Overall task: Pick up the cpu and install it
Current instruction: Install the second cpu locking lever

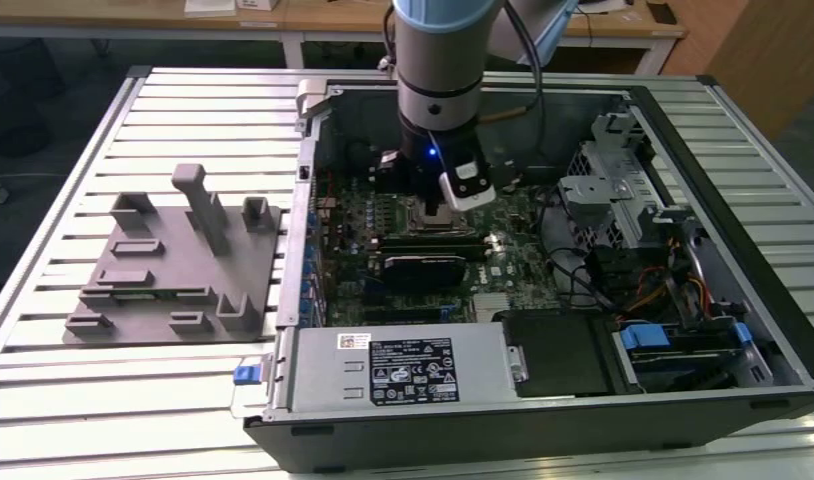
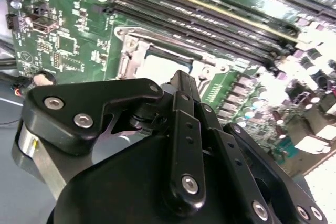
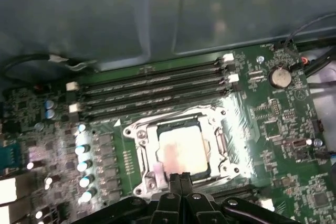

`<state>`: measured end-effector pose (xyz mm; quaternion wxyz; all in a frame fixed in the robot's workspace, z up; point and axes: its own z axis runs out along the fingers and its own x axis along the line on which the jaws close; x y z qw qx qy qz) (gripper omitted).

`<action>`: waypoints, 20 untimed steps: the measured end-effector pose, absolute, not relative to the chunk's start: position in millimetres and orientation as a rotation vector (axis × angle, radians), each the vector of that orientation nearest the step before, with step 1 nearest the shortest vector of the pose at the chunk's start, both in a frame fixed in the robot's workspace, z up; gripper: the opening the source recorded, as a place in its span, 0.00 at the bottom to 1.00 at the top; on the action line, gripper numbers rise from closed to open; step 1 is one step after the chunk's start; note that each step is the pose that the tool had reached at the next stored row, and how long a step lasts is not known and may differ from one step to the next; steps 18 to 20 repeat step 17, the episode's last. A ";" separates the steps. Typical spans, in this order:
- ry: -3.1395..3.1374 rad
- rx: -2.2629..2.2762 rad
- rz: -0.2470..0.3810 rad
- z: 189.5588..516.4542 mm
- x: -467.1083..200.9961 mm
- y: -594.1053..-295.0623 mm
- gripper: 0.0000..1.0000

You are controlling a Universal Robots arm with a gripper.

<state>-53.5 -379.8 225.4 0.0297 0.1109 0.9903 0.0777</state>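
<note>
Grey fixture (image 1: 167, 262) sits on the slatted table (image 1: 60, 400), at the exterior view's left of the open case (image 1: 727, 230). Arm reaches down into the case, gripper (image 3: 181, 179) low over the motherboard (image 3: 262, 124), fingers (image 3: 181, 187) pressed together, holding nothing. Cpu (image 3: 181, 148) lies flat in the socket (image 3: 144, 153) just beside the fingertips, RAM slots (image 3: 152, 90) on its far side

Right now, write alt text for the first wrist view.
A flat square silvery cpu sits inside the metal-framed socket on a green motherboard, with the black gripper right at the socket's edge. Four long dark memory slots run beside the socket.
</note>
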 end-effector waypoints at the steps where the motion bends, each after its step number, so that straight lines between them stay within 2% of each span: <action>1: 3.054 0.342 0.237 225.1 -51.8 -377.4 0.11; 9: 3.057 0.341 0.201 222.9 -39.1 -366.4 0.11; 20: 3.056 0.341 0.201 222.9 -39.1 -366.2 0.11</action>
